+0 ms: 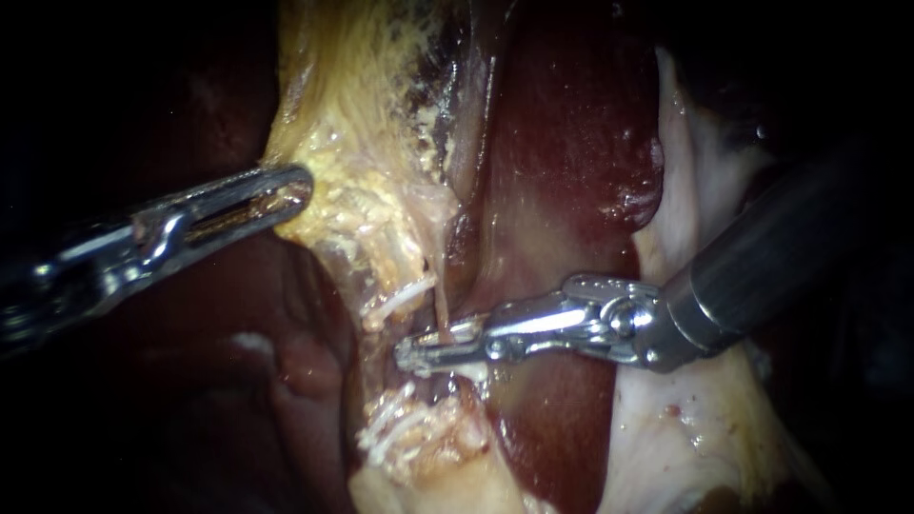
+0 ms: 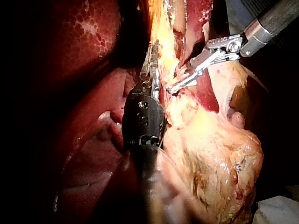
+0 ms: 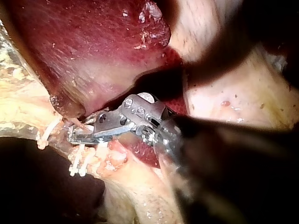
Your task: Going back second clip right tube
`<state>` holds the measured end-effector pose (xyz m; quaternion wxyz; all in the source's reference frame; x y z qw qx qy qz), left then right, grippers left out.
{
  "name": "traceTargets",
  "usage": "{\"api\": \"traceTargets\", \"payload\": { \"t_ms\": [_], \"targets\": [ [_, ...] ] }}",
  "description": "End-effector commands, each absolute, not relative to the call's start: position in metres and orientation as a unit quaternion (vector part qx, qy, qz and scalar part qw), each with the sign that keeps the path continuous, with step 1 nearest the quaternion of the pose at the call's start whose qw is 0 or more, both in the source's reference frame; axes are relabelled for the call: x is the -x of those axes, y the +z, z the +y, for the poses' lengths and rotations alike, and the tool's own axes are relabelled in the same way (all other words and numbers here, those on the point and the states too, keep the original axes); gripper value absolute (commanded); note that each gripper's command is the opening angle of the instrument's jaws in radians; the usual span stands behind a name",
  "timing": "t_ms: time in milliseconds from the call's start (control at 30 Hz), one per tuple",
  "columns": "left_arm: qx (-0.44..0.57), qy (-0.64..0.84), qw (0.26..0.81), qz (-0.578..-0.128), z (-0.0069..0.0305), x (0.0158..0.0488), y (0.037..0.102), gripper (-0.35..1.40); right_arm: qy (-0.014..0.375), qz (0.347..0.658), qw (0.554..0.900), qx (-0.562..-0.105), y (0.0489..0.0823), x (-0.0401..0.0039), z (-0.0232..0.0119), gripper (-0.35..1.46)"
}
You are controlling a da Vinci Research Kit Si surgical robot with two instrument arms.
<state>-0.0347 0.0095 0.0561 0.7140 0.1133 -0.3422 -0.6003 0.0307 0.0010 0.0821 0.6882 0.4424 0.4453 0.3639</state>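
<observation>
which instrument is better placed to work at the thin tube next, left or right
Right. The right instrument has its open jaws at the thin tube, beside a white clip. The left instrument is shut on yellow tissue away from it, likely holding tension.

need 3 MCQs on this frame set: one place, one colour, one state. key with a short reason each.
1. Where is the right instrument's end effector?
A. clear of all tissue
B. at the thin tube
C. on a swab

2. What colour are the clips by that tube?
A. white
B. blue
C. black

3. The left instrument's end effector is:
A. open, holding nothing
B. out of view
C. shut on yellowish tissue

Key:
1 B, the endoscope view shows its tip straddling the tube.
2 A, they show white against the red liver.
3 C, both sides clamp the tissue's edge.
</observation>
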Motion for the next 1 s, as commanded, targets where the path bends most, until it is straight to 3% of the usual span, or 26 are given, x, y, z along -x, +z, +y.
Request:
{"api": "traceTargets", "payload": {
  "t_ms": [33,67,133,233,333,1000],
  "targets": [
    [-0.113,-0.6,0.714,-0.342,0.0095,0.0347,0.0561,-0.35,0.364,0.445,0.688,-0.442,0.0821,-0.0307,0.001,-0.35],
    [-0.113,-0.6,0.714,-0.342,0.0095,0.0347,0.0561,-0.35,0.364,0.445,0.688,-0.442,0.0821,-0.0307,0.001,-0.08],
    [-0.113,-0.6,0.714,-0.342,0.0095,0.0347,0.0561,-0.35,0.365,0.447,0.687,-0.442,0.0822,-0.0309,0.0011,0.3],
    [-0.113,-0.6,0.714,-0.342,0.0095,0.0347,0.0561,-0.35,0.351,0.466,0.699,-0.413,0.0824,-0.0313,0.0013,0.57],
    [-0.113,-0.6,0.714,-0.342,0.0095,0.0347,0.0561,-0.35,0.343,0.48,0.71,-0.383,0.0827,-0.0313,0.0015,0.6],
    [-0.112,-0.601,0.714,-0.342,0.0095,0.0347,0.056,-0.35,0.345,0.483,0.709,-0.38,0.0838,-0.0299,0.0019,0.6]
  ]
}}
